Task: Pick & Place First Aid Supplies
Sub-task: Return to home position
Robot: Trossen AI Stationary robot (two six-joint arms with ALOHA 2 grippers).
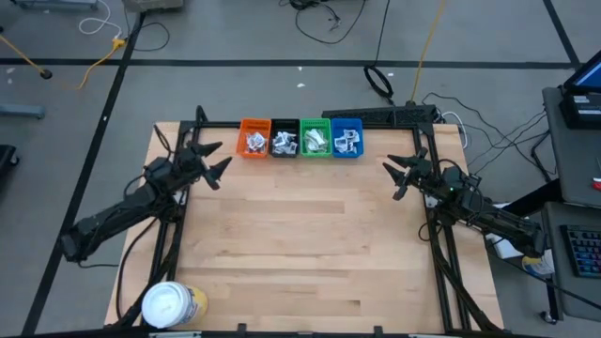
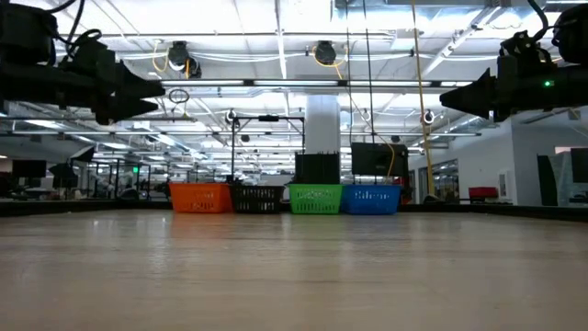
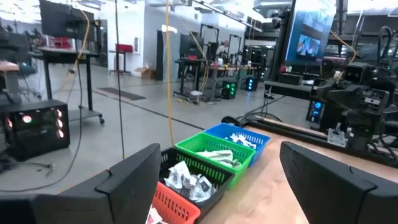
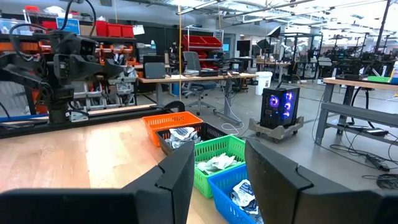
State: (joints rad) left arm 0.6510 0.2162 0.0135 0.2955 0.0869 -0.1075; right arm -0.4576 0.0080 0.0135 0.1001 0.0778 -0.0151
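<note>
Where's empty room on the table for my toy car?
The whole middle of the table is bare, between the left arm and right arm. Crowded spots: the four bins along the far edge, the tub at the near-left corner.

Here we go, and it's a robotics lab I'm working in, a big open industrial hall. Grey concrete floor (image 1: pixel 235 38) marked off with black tape lines (image 1: pixel 282 64), loose cables (image 1: pixel 324 21) snaking across it, long strip lights (image 2: pixel 281 37) overhead. Past my wooden table (image 1: pixel 300 244) I've got workbenches (image 4: pixel 199 76), a lit monitor (image 3: pixel 308 45), an office chair (image 4: pixel 193 63), a glowing computer tower (image 4: pixel 278 107), and red parts bins (image 4: pixel 113 28) stacked on shelving
</note>
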